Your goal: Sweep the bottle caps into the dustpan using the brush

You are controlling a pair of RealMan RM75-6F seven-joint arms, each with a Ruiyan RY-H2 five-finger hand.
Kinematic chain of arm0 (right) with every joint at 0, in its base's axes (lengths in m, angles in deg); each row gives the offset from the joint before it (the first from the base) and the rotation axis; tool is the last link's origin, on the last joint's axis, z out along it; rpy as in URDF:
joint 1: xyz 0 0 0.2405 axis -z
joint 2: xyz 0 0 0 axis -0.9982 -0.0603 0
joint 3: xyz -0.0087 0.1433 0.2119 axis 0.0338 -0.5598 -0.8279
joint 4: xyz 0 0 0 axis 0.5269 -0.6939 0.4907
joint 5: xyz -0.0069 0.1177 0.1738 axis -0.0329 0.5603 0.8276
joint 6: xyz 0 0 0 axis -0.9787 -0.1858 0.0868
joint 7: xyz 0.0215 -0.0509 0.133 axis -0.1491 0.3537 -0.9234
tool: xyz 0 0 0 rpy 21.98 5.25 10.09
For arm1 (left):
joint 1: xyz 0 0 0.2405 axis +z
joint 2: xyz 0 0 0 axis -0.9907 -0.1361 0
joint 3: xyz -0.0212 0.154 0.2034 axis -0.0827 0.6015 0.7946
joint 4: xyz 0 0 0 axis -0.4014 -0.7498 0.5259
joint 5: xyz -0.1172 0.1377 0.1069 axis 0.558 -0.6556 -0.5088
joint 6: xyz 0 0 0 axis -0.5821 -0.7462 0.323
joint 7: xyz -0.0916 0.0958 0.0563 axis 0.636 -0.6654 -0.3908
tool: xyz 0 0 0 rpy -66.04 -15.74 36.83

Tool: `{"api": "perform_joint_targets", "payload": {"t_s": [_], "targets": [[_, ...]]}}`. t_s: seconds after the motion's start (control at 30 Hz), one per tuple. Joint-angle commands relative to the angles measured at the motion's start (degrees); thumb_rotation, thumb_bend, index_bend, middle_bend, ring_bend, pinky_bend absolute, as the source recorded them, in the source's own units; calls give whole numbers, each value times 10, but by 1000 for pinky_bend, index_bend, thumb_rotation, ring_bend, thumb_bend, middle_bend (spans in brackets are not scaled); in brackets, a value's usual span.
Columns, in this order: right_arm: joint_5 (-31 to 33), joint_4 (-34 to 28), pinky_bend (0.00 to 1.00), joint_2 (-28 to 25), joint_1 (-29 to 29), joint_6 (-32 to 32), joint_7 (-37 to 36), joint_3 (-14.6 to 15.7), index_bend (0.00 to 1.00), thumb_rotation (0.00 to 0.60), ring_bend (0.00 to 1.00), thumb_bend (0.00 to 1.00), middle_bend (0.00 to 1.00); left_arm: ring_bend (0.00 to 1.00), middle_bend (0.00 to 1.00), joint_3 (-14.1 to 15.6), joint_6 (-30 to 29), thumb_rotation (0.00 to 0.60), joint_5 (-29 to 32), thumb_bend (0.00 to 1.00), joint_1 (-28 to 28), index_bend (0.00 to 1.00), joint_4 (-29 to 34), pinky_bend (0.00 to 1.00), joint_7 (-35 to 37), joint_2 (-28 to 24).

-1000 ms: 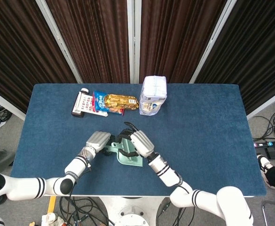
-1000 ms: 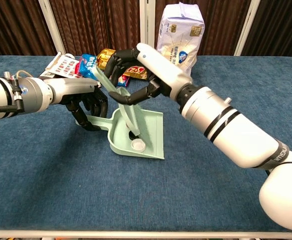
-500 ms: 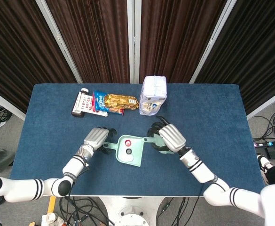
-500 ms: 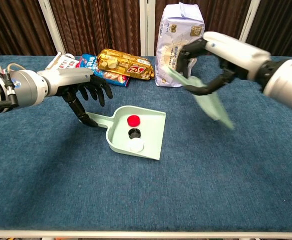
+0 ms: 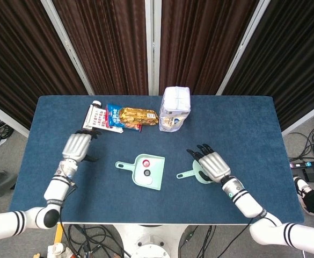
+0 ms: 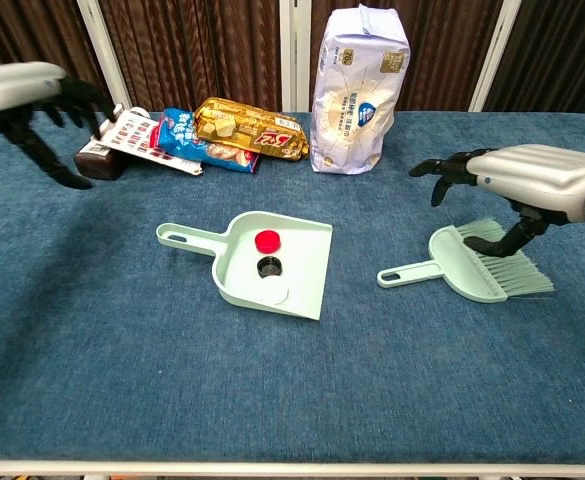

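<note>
The pale green dustpan (image 5: 155, 176) (image 6: 312, 270) lies flat at the table's middle, handle pointing left. Inside it sit a red cap (image 6: 267, 240), a black cap (image 6: 269, 265) and a white cap (image 6: 272, 291). The matching green brush (image 6: 467, 268) (image 5: 191, 173) lies on the cloth to the dustpan's right, bristles pointing right. My right hand (image 6: 527, 175) (image 5: 213, 165) hovers just over the brush head with fingers spread, gripping nothing. My left hand (image 5: 76, 146) (image 6: 27, 95) is far to the left, raised off the table, fingers apart and empty.
A tall white bag (image 6: 349, 85) stands at the back centre. A gold snack pack (image 6: 250, 128), a blue packet (image 6: 177, 135) and a lying bottle (image 6: 122, 140) line the back left. The blue cloth (image 6: 272, 400) runs to the front edge.
The right hand carried the brush right, laid it on the table and let go. The left hand released the dustpan handle and drew back to the far left.
</note>
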Motion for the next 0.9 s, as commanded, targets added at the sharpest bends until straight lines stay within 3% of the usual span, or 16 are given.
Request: {"api": "perform_joint_targets", "payload": {"t_s": [0.03, 0.13, 0.27, 0.5, 0.77, 0.9], "targets": [[-4, -10, 0, -21, 25, -41, -14, -4, 0, 600, 0, 286, 202, 235, 313, 17, -34, 600, -23, 105, 43, 251, -9, 232, 19, -31], [-11, -18, 0, -45, 55, -88, -37, -5, 0, 600, 0, 282, 201, 235, 313, 31, -60, 600, -42, 105, 77, 268, -22, 229, 39, -50], [-31, -20, 0, -82, 109, -163, -123, -3, 0, 600, 0, 281, 158, 235, 313, 56, -87, 600, -68, 105, 131, 286, -39, 219, 71, -79], [-75, -17, 0, -134, 181, -254, -222, 15, 0, 600, 0, 286, 139, 235, 313, 68, -174, 600, -108, 105, 218, 287, -59, 206, 120, -85], [-96, -67, 0, -164, 263, -334, -211, 45, 0, 600, 0, 305, 152, 235, 314, 93, -276, 600, -201, 105, 294, 287, -38, 194, 127, -77], [-104, -90, 0, -161, 294, -361, -207, 52, 0, 600, 0, 311, 156, 235, 313, 105, -296, 600, -228, 105, 318, 287, -9, 192, 106, -79]]}}
